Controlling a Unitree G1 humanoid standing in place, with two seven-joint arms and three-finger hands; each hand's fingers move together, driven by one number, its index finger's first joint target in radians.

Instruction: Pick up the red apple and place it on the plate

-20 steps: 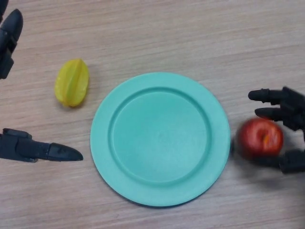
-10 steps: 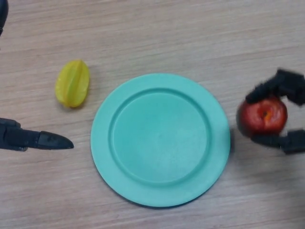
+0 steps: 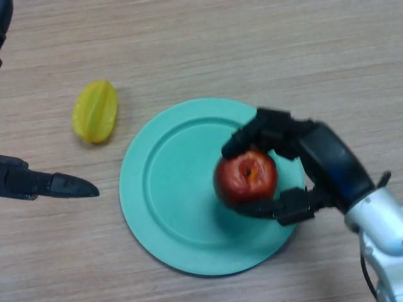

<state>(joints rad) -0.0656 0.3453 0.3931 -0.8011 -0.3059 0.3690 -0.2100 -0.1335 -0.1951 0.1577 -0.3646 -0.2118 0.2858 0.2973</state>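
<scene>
Fingers [image 3: 252, 133] of the right hand [image 3: 315, 165] curl over the far side of the red apple [image 3: 245, 177], thumb tucked under its near side. That's a pinch across the fruit's width, so it can't roll out sideways. Stem dimple faces up between fingers and thumb, so the apple sits roughly upright in the grip.

Apple is over the right-of-centre part of the plate [image 3: 170, 182], inside the rim. It's not resting on the plate floor yet but held just above it. My read: carry is done, release is the step in hand.

Outward from the fingers: teal plate spreads to their left and below, and the wrist and forearm cross its right rim. Hand coming in from that side keeps the plate's open area free for the set-down.

Farther left of the fingers, well clear of the plate, a yellow starfruit [image 3: 95, 111] lies on the wooden table [image 3: 264, 44]. Not part of the job and not in the way.

Left hand [image 3: 44, 185] sits at the far left, fingers straight and holding nothing, pointing toward the plate but short of its rim. Looks parked.

Risk as I see it: apple is round, so opening too high could let it roll toward the rim.
</scene>
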